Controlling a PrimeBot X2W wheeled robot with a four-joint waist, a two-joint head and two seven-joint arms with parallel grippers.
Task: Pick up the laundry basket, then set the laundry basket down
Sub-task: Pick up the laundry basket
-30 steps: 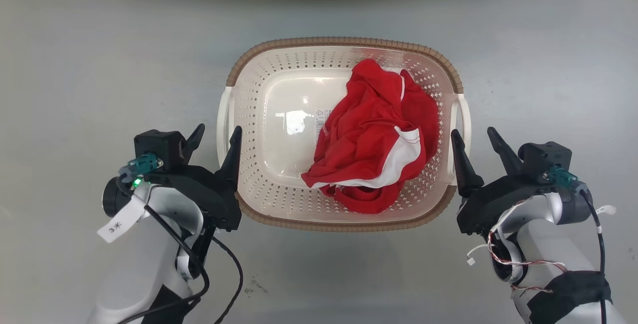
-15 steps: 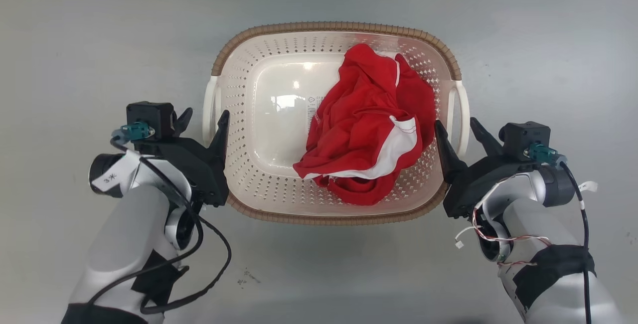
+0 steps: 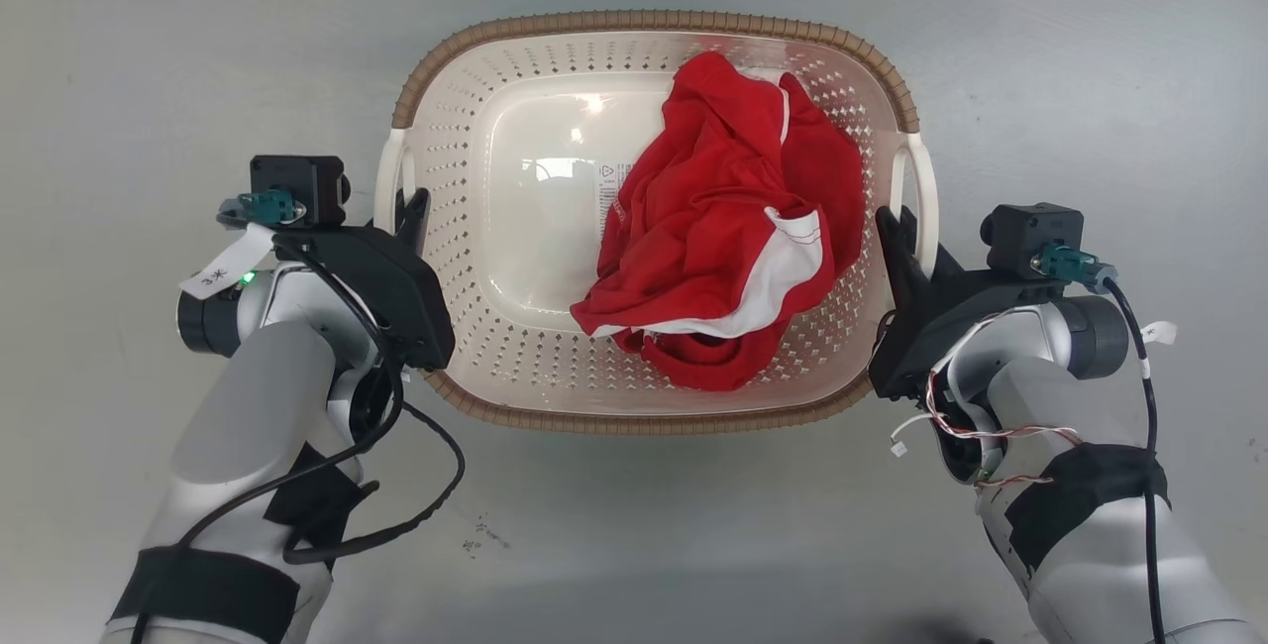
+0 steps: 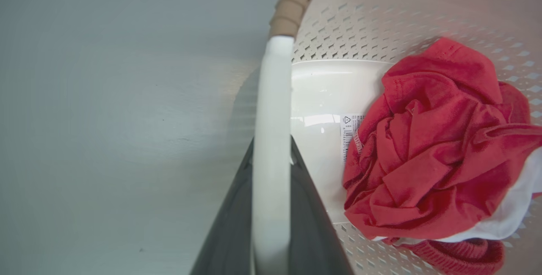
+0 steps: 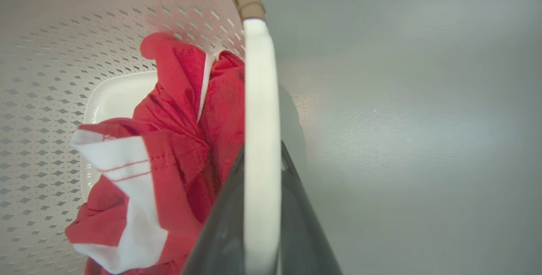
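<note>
Holding the basket [image 3: 644, 25] by both sides, grey floor [image 3: 149, 50] around it. At its left side, left gripper [image 3: 398, 216] closed narrow around the left handle [image 3: 381, 168], with one dark finger pressed on each face of the white bar. At its right side, the same with right gripper [image 3: 911, 233] on the right handle [image 3: 926, 193]. Inside the basket, toward its right half, a crumpled red garment [image 3: 723, 238] with white trim; on its bare left half, a small printed label [image 3: 606, 190] on the bottom. Whether it is off the floor yet is hard to judge from above.
</note>
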